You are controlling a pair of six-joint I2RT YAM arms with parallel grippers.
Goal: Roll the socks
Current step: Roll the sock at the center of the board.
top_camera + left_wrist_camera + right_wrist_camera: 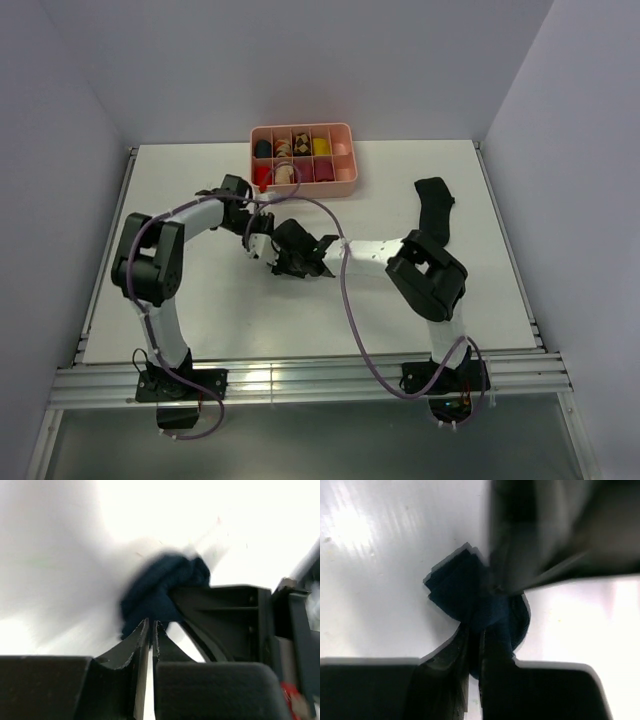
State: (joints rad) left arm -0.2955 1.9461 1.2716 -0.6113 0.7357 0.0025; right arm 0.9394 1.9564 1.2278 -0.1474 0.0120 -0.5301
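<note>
A bunched black sock (465, 587) lies on the white table between my two grippers. My right gripper (476, 630) is shut on its near fold, with fabric squeezed between the fingers. In the left wrist view the same sock (160, 587) sits right at the tips of my left gripper (151, 622), whose jaws stand only a thin slit apart on its edge. From above, both grippers (268, 243) (292, 258) meet at the table's middle and hide this sock. A second black sock (435, 205) lies flat at the right, away from both arms.
A pink divided tray (352, 160) stands at the back centre with several rolled bundles in its cells. The right gripper's black body (240, 620) fills the right of the left wrist view. White walls close in the table on three sides.
</note>
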